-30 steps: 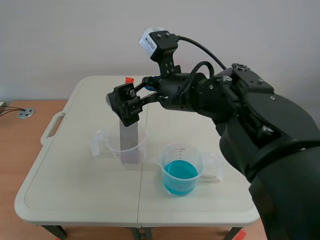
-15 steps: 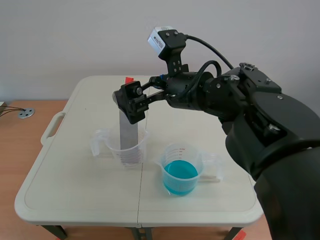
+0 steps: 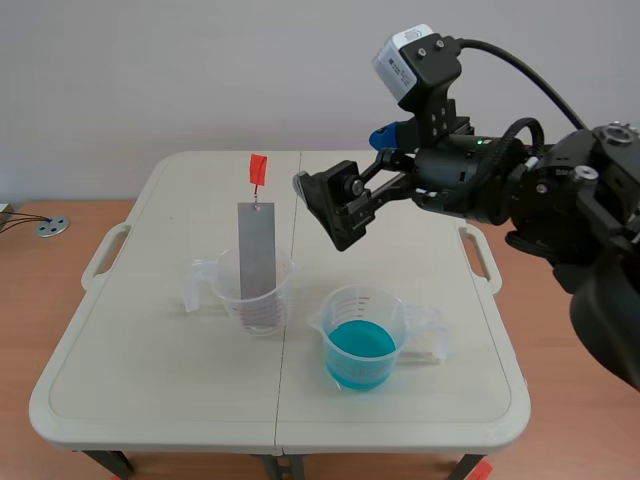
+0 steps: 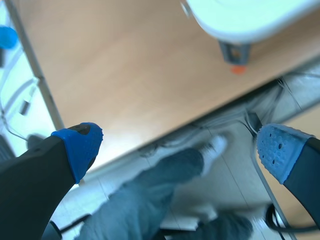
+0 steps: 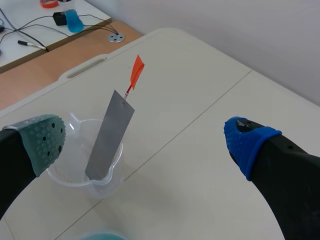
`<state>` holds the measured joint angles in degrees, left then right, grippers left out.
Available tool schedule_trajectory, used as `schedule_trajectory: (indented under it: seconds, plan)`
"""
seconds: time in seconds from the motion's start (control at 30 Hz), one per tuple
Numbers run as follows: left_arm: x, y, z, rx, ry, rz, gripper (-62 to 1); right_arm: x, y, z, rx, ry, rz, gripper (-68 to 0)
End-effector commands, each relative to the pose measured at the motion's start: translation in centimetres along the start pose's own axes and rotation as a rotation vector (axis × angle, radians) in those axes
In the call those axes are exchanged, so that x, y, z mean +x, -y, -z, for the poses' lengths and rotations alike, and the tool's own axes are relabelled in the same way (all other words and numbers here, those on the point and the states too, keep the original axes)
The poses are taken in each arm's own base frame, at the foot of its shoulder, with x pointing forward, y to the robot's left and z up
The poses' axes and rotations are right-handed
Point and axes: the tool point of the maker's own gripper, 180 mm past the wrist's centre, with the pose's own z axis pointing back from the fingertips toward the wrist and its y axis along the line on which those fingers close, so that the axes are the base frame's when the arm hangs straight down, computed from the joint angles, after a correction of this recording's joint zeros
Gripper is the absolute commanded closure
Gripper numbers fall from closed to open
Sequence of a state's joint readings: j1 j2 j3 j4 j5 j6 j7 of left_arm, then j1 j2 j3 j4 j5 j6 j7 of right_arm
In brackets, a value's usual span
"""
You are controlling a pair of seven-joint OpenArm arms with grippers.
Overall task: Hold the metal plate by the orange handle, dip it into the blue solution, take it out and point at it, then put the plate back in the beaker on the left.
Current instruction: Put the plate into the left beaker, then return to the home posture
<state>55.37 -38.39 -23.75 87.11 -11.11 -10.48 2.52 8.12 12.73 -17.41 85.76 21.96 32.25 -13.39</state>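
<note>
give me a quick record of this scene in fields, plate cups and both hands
plate: stands in the clear cup, no hand on it
orange handle: at the plate's top, free
clear cup: on the table, left of the other cup
blue liquid: in the other cup, plate not in it
right hand: open, raised beside the plate, apart from it
left hand: open, off the table, facing the floor
</note>
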Motion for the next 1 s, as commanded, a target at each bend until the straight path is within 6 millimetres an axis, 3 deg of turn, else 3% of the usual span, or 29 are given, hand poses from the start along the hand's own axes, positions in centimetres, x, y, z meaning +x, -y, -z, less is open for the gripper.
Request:
schedule_trajectory:
  seconds: [0.0,0.2,0.47,0.7,0.8,0.97]
  plan:
    - [1.6,-0.6,0.4,0.022,0.050,-0.006,-62.3,1.2,0.0,-0.8,-0.002,0.040,-0.023,-66.5]
    - [5.8,-3.0,1.6,0.082,0.171,-0.007,-62.3,0.5,-0.9,-3.5,-0.014,0.037,-0.067,-66.5]
    - [10.8,-3.4,2.4,0.025,0.327,-0.038,-62.3,-0.5,-2.5,-6.6,-0.031,0.016,-0.071,-66.5]
    - [15.3,-4.6,2.2,0.089,0.523,-0.143,-62.3,-1.0,-2.9,-9.4,-0.071,0.003,-0.047,-66.5]
    - [16.5,-4.2,2.4,0.088,0.571,-0.183,-62.3,-1.1,-3.0,-10.4,-0.090,-0.001,-0.039,-66.5]
    - [18.5,-0.8,2.9,-0.007,0.644,-0.198,-62.3,-1.3,-3.2,-12.2,-0.118,0.000,-0.025,-66.5]
